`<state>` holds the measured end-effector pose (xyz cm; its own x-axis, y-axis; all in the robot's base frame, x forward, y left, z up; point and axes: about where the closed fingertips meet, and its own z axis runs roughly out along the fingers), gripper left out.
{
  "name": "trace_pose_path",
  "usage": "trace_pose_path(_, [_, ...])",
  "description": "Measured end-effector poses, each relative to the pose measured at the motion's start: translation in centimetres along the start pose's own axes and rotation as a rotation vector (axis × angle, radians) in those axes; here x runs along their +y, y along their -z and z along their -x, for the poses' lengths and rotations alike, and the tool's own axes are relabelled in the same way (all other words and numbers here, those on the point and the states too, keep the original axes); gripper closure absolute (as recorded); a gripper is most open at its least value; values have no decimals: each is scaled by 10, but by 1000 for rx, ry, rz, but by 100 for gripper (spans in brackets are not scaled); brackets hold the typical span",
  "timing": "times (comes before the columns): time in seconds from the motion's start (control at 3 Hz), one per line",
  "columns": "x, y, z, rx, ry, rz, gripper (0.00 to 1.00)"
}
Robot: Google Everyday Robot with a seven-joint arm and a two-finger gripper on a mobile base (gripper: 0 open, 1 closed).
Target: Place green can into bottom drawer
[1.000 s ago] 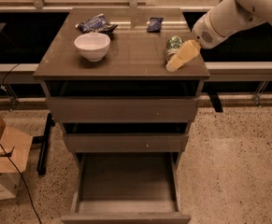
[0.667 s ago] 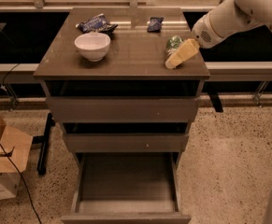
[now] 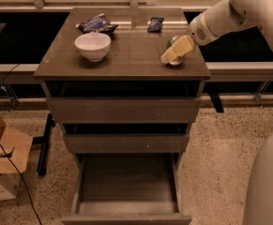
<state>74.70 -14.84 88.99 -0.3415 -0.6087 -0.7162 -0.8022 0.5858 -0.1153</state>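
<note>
Progress was early. Bottom drawer (image 3: 126, 182) stood pulled out with no can in it, so the opening step looked done. Green can (image 3: 172, 42) sat on the cabinet top (image 3: 126, 60) near the right front corner, well apart from the white bowl (image 3: 93, 46), and was mostly hidden behind the gripper (image 3: 176, 51), which was down right at the can. Whether the gripper had closed on it I could not tell. Judged remaining: secure the can, lift it, carry it down over the drawer, release it inside.
</note>
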Motion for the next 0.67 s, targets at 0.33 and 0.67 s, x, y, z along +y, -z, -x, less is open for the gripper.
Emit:
trace_pose_path(0.33, [-4,-16,5,-17,-9,25,0])
trace_pose_path(0.67, [-6,-31,2,-17,-30,48,0])
